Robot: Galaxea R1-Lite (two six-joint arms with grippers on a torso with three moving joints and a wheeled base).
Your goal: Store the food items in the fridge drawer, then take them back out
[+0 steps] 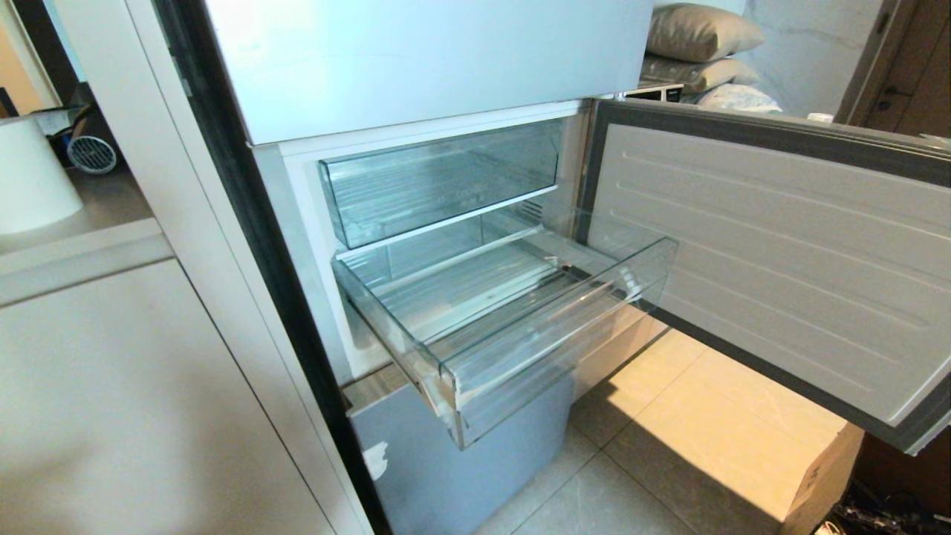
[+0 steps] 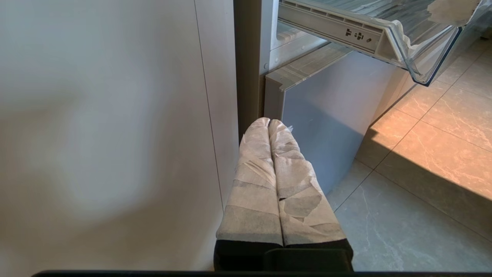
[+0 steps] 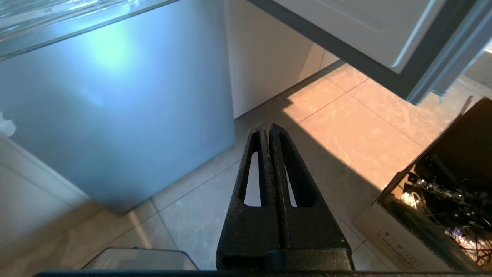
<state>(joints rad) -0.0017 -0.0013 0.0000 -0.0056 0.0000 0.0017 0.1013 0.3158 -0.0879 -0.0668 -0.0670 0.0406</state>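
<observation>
Zero food items can be seen anywhere, and the fridge drawer (image 1: 520, 312) is pulled out and looks emptied, so the job seems basically wrapped up. For this last bit, the right arm is best brought up to the front of the open drawer to push it shut. The right gripper (image 3: 268, 129) is pointed down at the floor (image 3: 346, 127), jaws pressed together on nothing. The left gripper (image 2: 269, 123) is parked by the lower fridge front (image 2: 326, 115), jaws likewise pressed together.

Warm sunlight patch on floor tiles (image 1: 713, 416), hard shadow edge, glare on fridge drawer (image 1: 520, 319)
</observation>
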